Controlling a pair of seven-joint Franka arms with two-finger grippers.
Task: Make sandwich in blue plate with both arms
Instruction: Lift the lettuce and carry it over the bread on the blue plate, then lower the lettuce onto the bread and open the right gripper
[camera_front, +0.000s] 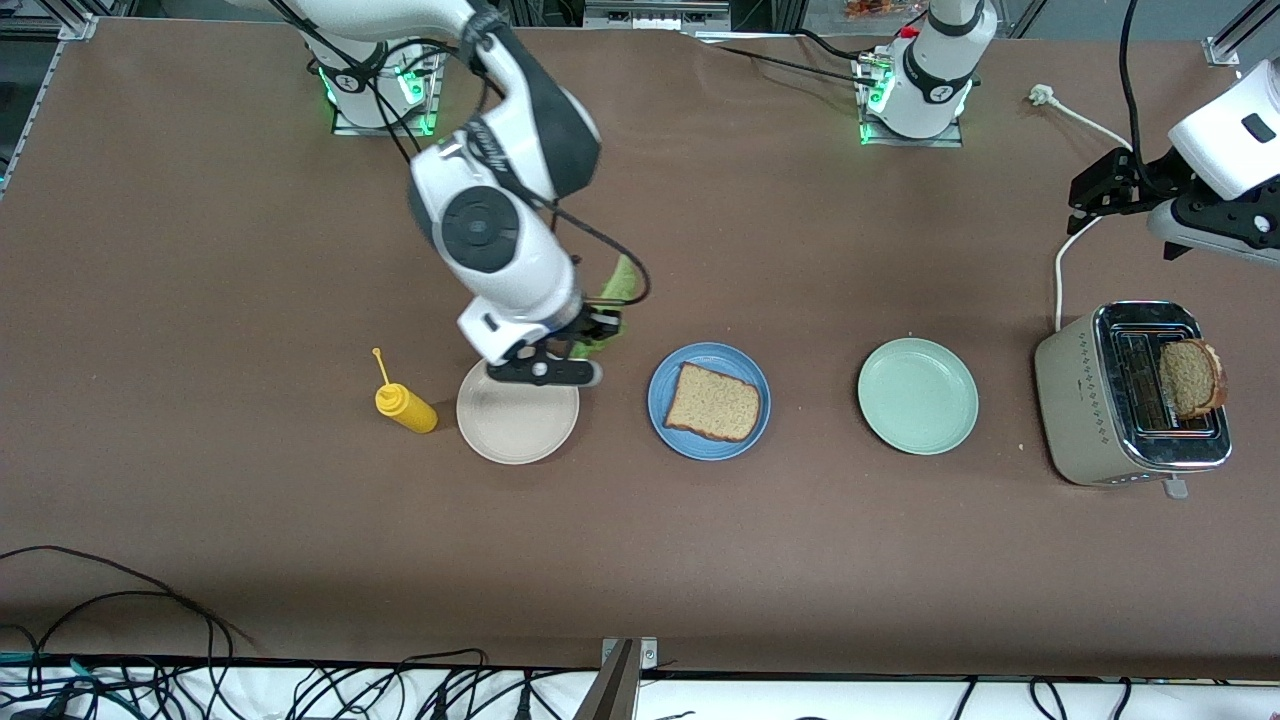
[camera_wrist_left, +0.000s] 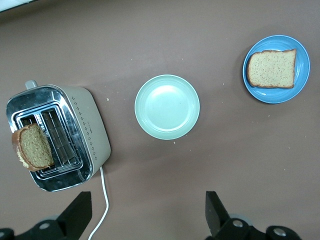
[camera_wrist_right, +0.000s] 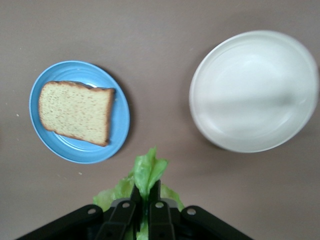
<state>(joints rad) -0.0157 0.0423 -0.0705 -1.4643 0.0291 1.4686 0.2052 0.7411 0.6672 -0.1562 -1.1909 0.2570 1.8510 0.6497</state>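
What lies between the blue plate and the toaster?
The pale green plate, holding nothing, sits between the blue plate and the toaster; front and left wrist views show it.

We see a wide brown table (camera_front: 250, 520) with a matte, felt-like top filling nearly the whole front view. Aluminium frame rails (camera_front: 1235, 40) stand at its top corners. Along its near edge, a tangle of black cables (camera_front: 120, 680) lies over a white surface. The light is even and soft.

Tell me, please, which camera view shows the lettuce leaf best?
The right wrist view: the lettuce leaf hangs pinched in the right hand. In the front view the arm hides most of it. The left wrist view does not show it.
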